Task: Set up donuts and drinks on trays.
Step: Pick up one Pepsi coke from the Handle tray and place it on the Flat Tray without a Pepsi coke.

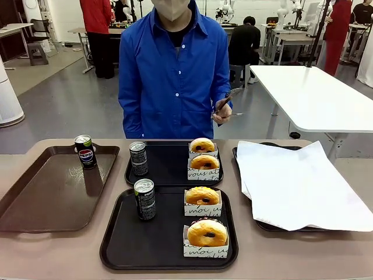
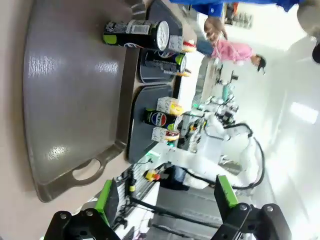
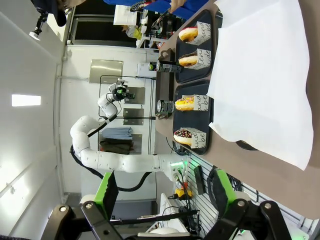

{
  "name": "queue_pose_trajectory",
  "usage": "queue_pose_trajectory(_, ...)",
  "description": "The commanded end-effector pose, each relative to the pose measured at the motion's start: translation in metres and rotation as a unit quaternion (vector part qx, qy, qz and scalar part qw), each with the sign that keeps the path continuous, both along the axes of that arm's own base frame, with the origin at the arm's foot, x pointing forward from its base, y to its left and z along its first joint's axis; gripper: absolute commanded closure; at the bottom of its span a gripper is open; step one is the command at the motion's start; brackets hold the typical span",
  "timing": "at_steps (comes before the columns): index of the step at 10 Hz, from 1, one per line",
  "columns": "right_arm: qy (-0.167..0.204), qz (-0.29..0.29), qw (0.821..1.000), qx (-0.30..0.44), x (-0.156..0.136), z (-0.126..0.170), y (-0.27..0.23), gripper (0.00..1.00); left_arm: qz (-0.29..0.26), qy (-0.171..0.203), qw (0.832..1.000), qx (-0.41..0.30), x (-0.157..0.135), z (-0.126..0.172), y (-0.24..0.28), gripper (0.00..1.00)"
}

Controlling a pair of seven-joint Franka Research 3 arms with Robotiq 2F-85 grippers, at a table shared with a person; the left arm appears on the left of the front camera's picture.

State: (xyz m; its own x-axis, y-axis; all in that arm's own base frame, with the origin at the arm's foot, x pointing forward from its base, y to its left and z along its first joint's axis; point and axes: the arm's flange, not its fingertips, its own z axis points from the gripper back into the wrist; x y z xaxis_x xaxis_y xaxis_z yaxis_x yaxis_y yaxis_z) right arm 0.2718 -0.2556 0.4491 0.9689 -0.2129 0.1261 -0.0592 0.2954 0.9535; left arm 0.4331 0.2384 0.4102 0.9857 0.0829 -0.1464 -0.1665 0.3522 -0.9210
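Each black tray (image 1: 116, 245) already carries two sleeved donuts and a can, but a Pepsi can (image 1: 85, 151) stands upright on the brown tray (image 1: 35, 198), nearest the left arm. Both the left pincer (image 2: 165, 200) and right pincer (image 3: 162, 192) hang released, probably well back from the counter.

Black trays (image 1: 169, 245) hold golden-brown donuts (image 1: 207, 231) in white script-printed sleeves and dark cans (image 1: 144, 199); left tray (image 1: 46, 198) brown.
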Motion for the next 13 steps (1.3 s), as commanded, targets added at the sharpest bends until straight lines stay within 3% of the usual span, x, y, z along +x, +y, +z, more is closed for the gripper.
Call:
queue_pose_trajectory(1, -0.004, 0.001, 1.000, 0.005, -0.001, 0.001, 0.000, 0.00, -0.046, -0.066, 0.997, -0.002, -0.008, 0.010, 0.002, 0.00)
queue_pose_trajectory(4, -0.004, 0.001, 1.000, 0.005, -0.001, 0.001, 0.000, 0.00, -0.074, -0.092, 0.993, 0.000, -0.011, 0.022, -0.011, 0.00)
queue_pose_trajectory(5, -0.004, 0.001, 1.000, 0.005, -0.001, 0.001, 0.000, 0.00, -0.052, -0.074, 0.996, 0.002, -0.001, 0.016, -0.007, 0.00)
queue_pose_trajectory(13, -0.004, 0.001, 1.000, 0.005, -0.001, 0.001, 0.000, 0.00, -0.052, -0.074, 0.996, 0.002, -0.001, 0.016, -0.007, 0.00)
